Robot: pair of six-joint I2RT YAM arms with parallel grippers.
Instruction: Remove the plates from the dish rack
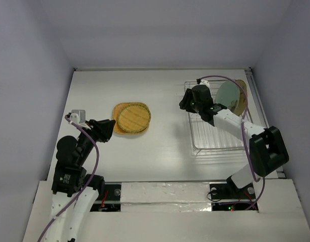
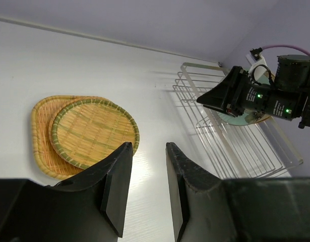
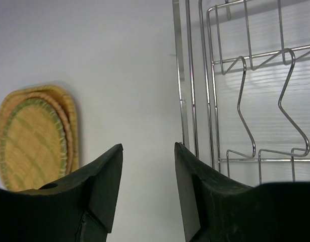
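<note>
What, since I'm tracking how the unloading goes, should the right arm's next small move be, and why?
Probably swing the right end effector toward the pale green plate standing at the dish rack's far right end, beside the tan plate. Its jaws are apart and empty over the rack's left rim, and the other two plates already lie stacked on the table.

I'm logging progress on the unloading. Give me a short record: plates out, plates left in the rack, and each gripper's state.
out: orange plate on the table, yellow plate stacked on it
in rack: green plate and tan plate, standing on edge at the far end of the rack
left gripper: open, empty, near the stack
right gripper: open, empty, at the rack's left edge
</note>
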